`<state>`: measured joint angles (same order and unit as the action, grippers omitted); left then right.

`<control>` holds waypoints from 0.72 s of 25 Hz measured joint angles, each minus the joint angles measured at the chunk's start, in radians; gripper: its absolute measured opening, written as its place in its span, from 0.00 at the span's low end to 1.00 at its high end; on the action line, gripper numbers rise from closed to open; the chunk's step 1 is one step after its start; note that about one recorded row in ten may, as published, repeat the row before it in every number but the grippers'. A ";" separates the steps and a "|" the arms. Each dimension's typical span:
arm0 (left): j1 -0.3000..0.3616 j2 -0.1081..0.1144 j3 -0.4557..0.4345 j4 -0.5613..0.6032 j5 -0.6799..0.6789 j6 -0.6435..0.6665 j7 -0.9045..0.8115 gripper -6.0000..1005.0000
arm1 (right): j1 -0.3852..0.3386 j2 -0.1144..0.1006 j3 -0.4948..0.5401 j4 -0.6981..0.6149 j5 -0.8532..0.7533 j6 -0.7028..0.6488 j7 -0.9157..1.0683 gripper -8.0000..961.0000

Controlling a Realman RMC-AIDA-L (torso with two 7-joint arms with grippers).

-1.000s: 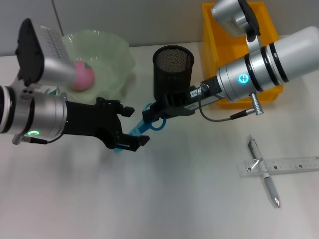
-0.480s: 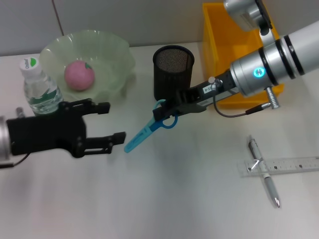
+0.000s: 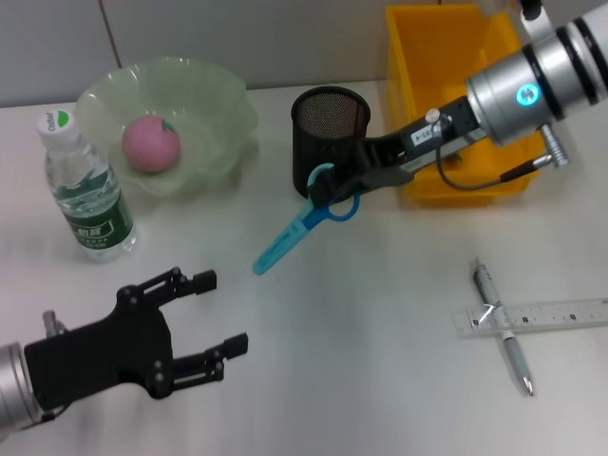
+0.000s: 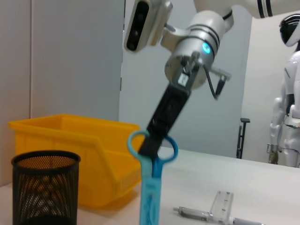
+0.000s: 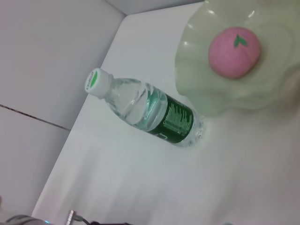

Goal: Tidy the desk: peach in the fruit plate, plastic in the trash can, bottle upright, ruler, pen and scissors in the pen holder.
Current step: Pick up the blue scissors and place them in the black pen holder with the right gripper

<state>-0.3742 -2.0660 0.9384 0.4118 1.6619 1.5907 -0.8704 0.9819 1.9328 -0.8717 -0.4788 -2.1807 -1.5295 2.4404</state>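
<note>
Now the scissors (image 3: pixel 302 224) hang by their blue handles from the right gripper (image 3: pixel 334 198), clenched on them just in front of the holder (image 3: pixel 329 141), blades slanting down toward the desk (image 3: pixel 361 361) and clear of it. From the left wrist they dangle beside the holder, not yet over its mouth, so I judge this the lift toward dropping them in. Already done, as things lie: the peach (image 3: pixel 151 144) sits in the plate (image 3: pixel 204 95), and the bottle (image 3: pixel 84 188) stands upright beside it. Left to do: the pen (image 3: pixel 503 329) and ruler (image 3: pixel 532 316) lie crossed and touching, well apart from the holder. No plastic trash is visible; the yellow bin (image 3: pixel 446 66) stands to the right of the holder. The left gripper (image 3: pixel 204 313) hovers low at the near edge, released, fingers spread and holding nothing
</note>
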 joint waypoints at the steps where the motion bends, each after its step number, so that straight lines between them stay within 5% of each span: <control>1: 0.009 0.000 -0.004 -0.025 0.000 0.002 0.034 0.83 | 0.003 -0.010 0.000 -0.014 -0.001 -0.017 0.003 0.09; 12: 0.042 -0.002 -0.050 -0.097 -0.001 -0.001 0.132 0.83 | 0.053 -0.063 0.001 -0.127 -0.022 -0.084 0.046 0.09; 18: 0.043 -0.005 -0.053 -0.117 -0.007 0.003 0.133 0.83 | 0.107 -0.132 0.011 -0.201 -0.088 -0.099 0.091 0.09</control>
<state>-0.3309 -2.0708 0.8850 0.2951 1.6549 1.5941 -0.7369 1.0884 1.8011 -0.8608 -0.6793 -2.2688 -1.6280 2.5317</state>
